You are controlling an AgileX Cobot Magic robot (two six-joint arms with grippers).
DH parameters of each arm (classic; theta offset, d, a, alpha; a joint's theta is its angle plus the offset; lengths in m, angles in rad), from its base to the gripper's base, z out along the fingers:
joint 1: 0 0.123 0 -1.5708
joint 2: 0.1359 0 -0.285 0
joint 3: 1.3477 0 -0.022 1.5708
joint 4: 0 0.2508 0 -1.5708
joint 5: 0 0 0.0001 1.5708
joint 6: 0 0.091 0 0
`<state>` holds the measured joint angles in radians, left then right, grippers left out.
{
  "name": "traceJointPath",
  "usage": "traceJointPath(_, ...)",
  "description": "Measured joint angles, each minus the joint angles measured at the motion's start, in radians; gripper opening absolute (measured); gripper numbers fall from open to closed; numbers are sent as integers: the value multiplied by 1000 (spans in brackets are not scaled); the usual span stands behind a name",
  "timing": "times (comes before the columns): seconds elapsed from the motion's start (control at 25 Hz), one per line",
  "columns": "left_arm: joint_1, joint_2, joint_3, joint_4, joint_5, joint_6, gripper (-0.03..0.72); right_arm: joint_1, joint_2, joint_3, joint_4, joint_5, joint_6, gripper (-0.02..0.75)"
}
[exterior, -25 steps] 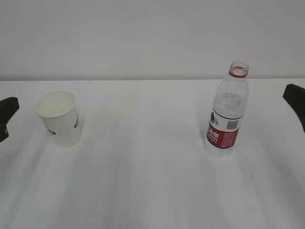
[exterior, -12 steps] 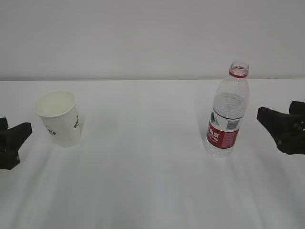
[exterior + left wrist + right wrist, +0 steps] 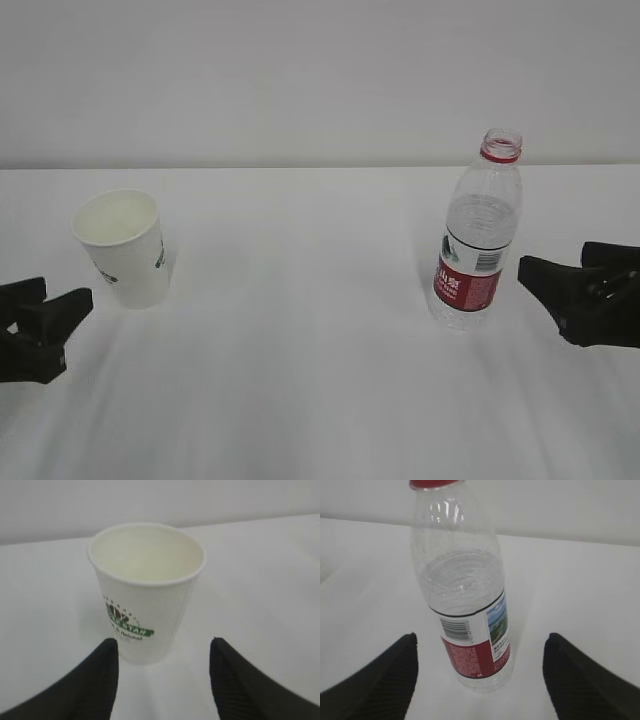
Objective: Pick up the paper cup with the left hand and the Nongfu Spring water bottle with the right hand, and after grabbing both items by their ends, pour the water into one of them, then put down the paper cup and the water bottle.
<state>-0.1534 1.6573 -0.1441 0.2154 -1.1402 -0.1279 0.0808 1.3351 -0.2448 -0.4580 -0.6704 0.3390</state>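
**A:** Left wrist view first: how do the fingers (image 3: 90, 680) of the left hand (image 3: 162, 672) stand?

**B:** Spread apart and grasping nothing. The paper cup (image 3: 145, 592) stands upright just beyond the tips, centred on the gap, not touched. Green print shows on its side, and its inside looks empty, though I cannot tell for certain.

**A:** And the right hand (image 3: 480, 672)?

**B:** Its fingers (image 3: 580, 680) are released too, set wider. The Nongfu Spring water bottle (image 3: 465, 600) stands upright between and just past them, capless, red neck ring at the top edge, barcode facing the camera. The water (image 3: 462, 582) reaches roughly to the shoulder, above the label.

**A:** What does the exterior view add?

**B:** The left hand (image 3: 45, 325) sits low at the near left edge, near the paper cup (image 3: 125, 248) but apart from it. The right hand (image 3: 560, 290) is at the right edge, level with the label of the bottle (image 3: 478, 235), a small gap between them. Cup and bottle stand well apart on the white bench (image 3: 300, 380).
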Motion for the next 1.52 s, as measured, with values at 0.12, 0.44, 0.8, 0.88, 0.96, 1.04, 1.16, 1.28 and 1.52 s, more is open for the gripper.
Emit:
traceJointPath(0.12,0,44,13,7,0,0,431,0,49,0,-2,-29,0,587)
traceJointPath(0.44,0,54,17,38,-2,0,431,0,145,-2,-2,-89,-2,587)
traceJointPath(0.8,0,54,17,60,-2,0,431,0,199,-4,-2,-137,-15,587)
traceJointPath(0.88,0,54,17,73,-2,0,431,0,215,-4,-2,-137,-18,587)
traceJointPath(0.96,0,54,17,81,-2,0,431,0,233,-4,1,-149,-20,587)
traceJointPath(1.04,0,54,17,87,-2,0,431,0,252,9,22,-214,-34,587)
traceJointPath(1.16,0,54,17,90,-2,0,431,0,287,41,70,-343,-84,587)
traceJointPath(1.28,0,54,17,94,-2,0,431,0,324,79,124,-445,-129,587)
traceJointPath(1.52,0,55,17,94,-2,0,431,0,371,112,166,-462,-158,587)
